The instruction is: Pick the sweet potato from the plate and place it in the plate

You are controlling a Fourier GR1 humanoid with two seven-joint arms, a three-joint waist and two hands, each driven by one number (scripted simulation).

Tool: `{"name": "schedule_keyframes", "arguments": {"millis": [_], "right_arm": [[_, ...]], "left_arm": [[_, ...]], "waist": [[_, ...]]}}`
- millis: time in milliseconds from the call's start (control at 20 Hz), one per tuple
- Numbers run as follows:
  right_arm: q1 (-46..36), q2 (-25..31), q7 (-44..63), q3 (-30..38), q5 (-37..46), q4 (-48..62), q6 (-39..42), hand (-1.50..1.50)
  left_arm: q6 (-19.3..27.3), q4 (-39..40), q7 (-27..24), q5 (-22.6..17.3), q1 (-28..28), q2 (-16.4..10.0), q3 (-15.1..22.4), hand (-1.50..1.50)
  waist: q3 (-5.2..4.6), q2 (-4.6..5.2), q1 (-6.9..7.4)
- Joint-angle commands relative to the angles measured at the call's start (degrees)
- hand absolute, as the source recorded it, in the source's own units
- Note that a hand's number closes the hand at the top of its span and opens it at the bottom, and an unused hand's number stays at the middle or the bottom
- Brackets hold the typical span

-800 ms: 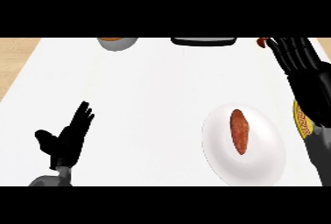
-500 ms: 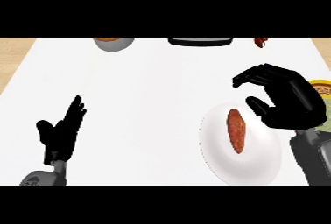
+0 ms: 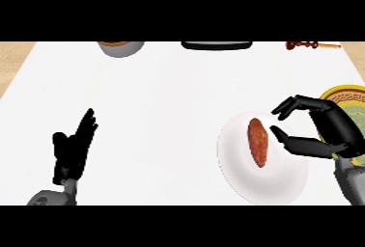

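seen from above, looking down on a white counter (image 3: 178,106).

lower left: left hand (image 3: 75,149), released, fingers straight and pointing up, holding nothing, at rest, well apart from everything else.

top edge, left of centre: grey bowl (image 3: 121,47), cut off by the frame, sth brownish inside, too little showing to name.

top centre: black item (image 3: 217,45), also cut off.

right of centre, low: white plate (image 3: 281,185) w/ the potato (image 3: 258,142) lying near its middle, a bit left. reddish brown, long, flat on the plate, not lifted.

just right of the potato: right hand (image 3: 335,128) over the plate's right side. fingers (image 3: 303,101) arched above and thumb (image 3: 299,144) below in a c shape, spread apart, grasping nothing. thumb tip just beside the potato, can't tell if touching.

behind that hand, at the right edge: yellow plate (image 3: 349,94) w/ a patterned rim, mostly hidden, likely the target.

top right corner: small red-brown item (image 3: 306,46), unclear what.

progress, as a judgement: early. hand looks lined up for the grab, nothing picked up yet. left to do: close on the potato, lift it off the white plate, carry it the short way right, set it on the yellow plate, let go.
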State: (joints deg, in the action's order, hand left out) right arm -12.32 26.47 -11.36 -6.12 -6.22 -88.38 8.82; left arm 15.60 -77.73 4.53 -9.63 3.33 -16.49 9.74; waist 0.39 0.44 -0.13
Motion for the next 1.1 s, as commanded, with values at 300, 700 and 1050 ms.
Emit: {"name": "schedule_keyframes", "arguments": {"millis": [300,700,1050], "right_arm": [[2.37,5.29,-25.37,-4.57,10.62,13.71,11.73,-1.50],[-7.23,11.42,-14.06,-7.65,25.45,11.81,6.91,-1.50],[-10.42,12.73,-3.96,-13.87,30.03,8.97,18.71,-1.50]], "left_arm": [[2.81,-3.19,5.38,3.33,0.79,1.11,2.36,0.00],[1.86,-3.71,7.53,2.92,0.82,1.23,2.00,0.00],[1.59,-1.93,4.23,4.19,0.02,1.29,0.67,0.00]], "waist": [[-0.30,-0.32,0.86],[-0.43,-0.47,0.88],[-0.46,-0.47,0.42]]}}
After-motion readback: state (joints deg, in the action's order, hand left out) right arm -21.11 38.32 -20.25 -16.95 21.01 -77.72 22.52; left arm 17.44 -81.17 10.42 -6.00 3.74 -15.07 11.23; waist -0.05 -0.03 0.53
